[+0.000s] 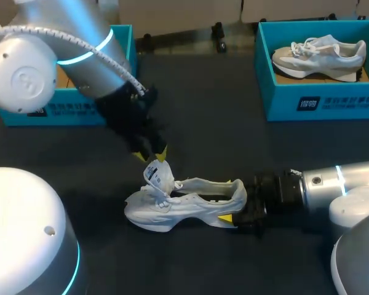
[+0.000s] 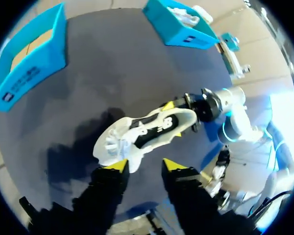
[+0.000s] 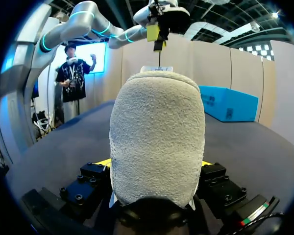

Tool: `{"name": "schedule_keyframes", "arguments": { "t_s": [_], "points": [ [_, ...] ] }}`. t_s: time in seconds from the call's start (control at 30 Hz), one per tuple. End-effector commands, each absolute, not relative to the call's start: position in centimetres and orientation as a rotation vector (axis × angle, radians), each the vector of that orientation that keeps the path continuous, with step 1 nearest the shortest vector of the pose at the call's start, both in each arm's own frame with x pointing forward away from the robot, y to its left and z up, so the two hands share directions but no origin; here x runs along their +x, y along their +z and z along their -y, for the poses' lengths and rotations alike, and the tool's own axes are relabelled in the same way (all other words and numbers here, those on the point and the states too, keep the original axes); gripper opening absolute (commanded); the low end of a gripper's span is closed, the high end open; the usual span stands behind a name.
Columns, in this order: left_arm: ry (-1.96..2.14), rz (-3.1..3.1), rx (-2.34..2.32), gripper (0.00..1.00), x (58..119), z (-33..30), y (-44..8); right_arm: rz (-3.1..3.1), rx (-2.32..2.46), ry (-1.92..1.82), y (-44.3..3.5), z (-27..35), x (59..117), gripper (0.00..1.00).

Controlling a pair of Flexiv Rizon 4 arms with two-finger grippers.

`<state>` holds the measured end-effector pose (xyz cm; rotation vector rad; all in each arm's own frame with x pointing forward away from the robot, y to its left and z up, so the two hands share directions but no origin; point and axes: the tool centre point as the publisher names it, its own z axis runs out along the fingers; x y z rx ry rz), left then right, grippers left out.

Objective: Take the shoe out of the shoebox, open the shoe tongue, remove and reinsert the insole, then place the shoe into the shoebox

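white shoe [image 1: 190, 206] stands upright, tongue [image 1: 158, 174] seemingly lifted.

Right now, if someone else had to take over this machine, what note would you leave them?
Right gripper: jaws shut on the heel of the shoe, which stands on the table.
Left gripper: jaws open, just above the upturned tongue.
Left shoebox is partly behind the left arm; right shoebox holds a second shoe.
Done: shoe out, tongue up.
Left: the insole is still inside; remove it, refit it, then box the shoe.
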<state>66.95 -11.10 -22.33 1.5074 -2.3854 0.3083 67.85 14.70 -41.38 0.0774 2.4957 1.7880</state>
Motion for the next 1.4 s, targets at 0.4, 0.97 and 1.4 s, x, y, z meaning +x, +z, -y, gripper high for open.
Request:
{"name": "schedule_keyframes", "arguments": {
  "t_s": [0.4,0.97,1.4],
  "points": [
    [-0.076,2.811,0.853,0.00,66.4,15.9,-19.5,-2.500,0.080,1.780,-41.4,-14.8,67.8,0.00],
    [-0.036,2.823,0.668,0.00,66.7,16.4,-20.6,-2.500,0.080,1.780,-41.4,-14.8,67.8,0.00],
    [-0.027,2.863,0.156,0.00,67.3,18.0,-25.1,-2.500,0.080,1.780,-41.4,-14.8,67.8,0.00]
  ]
}}
